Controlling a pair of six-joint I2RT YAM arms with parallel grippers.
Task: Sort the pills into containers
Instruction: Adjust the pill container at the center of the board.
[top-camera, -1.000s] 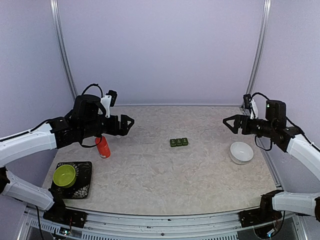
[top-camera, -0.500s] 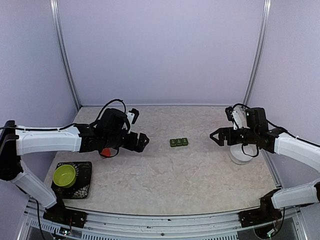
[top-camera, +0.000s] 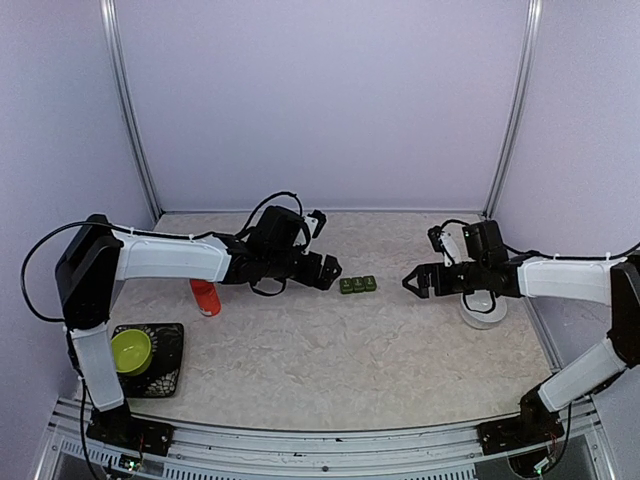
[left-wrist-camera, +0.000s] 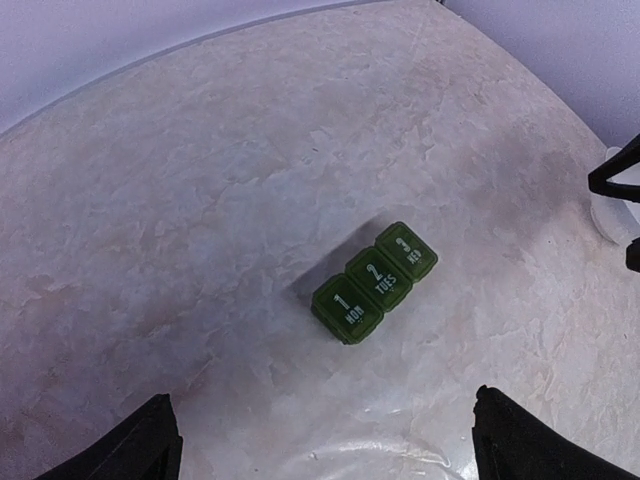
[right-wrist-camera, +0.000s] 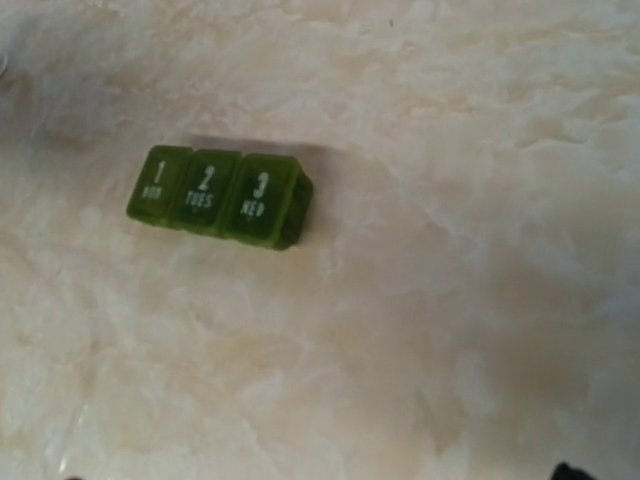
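The containers, a dark green three-cell pill box (top-camera: 357, 285), lie in the middle of the table with lids shut, marked 1 MON, 2 TUES, 3 WED. The box shows in the left wrist view (left-wrist-camera: 373, 283) and the right wrist view (right-wrist-camera: 220, 197). My left gripper (top-camera: 328, 272) is open and empty just left of the box; in its wrist view (left-wrist-camera: 325, 455) the box lies ahead between the spread fingers (left-wrist-camera: 140, 450). My right gripper (top-camera: 415, 283) is open and empty a short way right of the box, only a fingertip (right-wrist-camera: 572, 470) showing. No pills are in view.
A white bowl (top-camera: 484, 312) sits at the right, partly behind my right arm; its inside is hidden. A red bottle (top-camera: 205, 297) stands at the left. A lime-green bowl (top-camera: 129, 351) rests on a black tray (top-camera: 168, 372) at the front left.
Both arms have reached inward towards the pill box: the left gripper moved right past the red bottle, the right gripper moved left past the white bowl. Both stayed open.
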